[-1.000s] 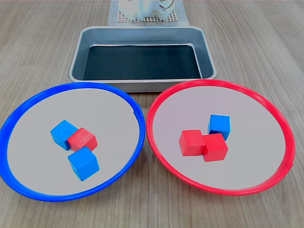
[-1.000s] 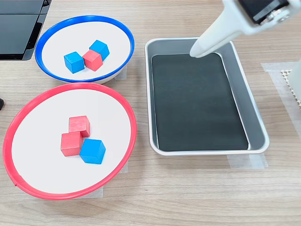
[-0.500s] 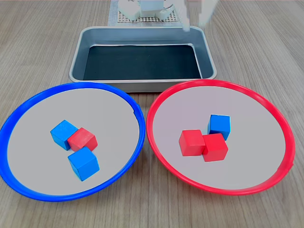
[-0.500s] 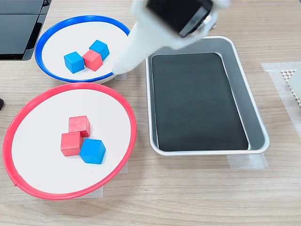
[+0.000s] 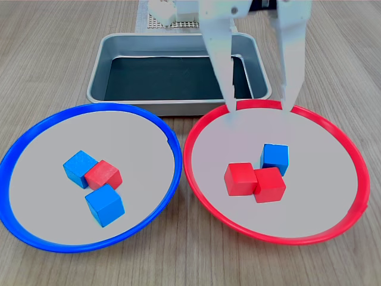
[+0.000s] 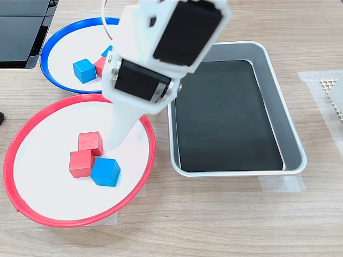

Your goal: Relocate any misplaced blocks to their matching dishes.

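The blue block is sitting misplaced in the red-rimmed dish, touching two red blocks. The hand is hovering wide open above the dish's far side, holding nothing. Closing carelessly could be knocking the neighbouring red cube aside, since they are crowding together. The first exterior view is showing both fingers spread; the second exterior view is showing only one finger.

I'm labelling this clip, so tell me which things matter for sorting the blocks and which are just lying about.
Job:
blue block in the red dish
red block in the blue dish
hand, open above the red dish

Lying about:
metal tray
white mesh mat
black object
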Controlling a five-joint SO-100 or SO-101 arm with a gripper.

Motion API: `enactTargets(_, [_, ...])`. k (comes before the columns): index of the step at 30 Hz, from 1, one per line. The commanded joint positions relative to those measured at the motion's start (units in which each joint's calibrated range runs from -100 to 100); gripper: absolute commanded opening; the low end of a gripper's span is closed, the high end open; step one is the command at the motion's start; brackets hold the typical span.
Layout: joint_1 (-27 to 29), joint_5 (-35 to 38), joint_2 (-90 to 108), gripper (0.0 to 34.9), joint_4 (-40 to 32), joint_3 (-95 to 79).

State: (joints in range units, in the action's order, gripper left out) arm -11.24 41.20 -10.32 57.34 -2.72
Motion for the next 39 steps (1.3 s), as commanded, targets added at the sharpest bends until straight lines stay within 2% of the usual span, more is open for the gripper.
enactTargets(1, [-0.01,-0.39,-2.52,18.2,2.13,5.59])
enactTargets(4, [-0.1,-0.68,-6.7,19.7,2.63,9.05])
enactTargets(14, [-1.33,-1.71,-18.04,19.8,4.03,21.61])
enactTargets(20, [-2.36,-1.51,-19.66,20.2,4.36,22.52])
enactTargets(35, [-3.77,-1.71,-25.04,18.2,5.52,26.35])
enactTargets(39, [-3.96,-1.37,-27.34,16.2,5.52,28.99])
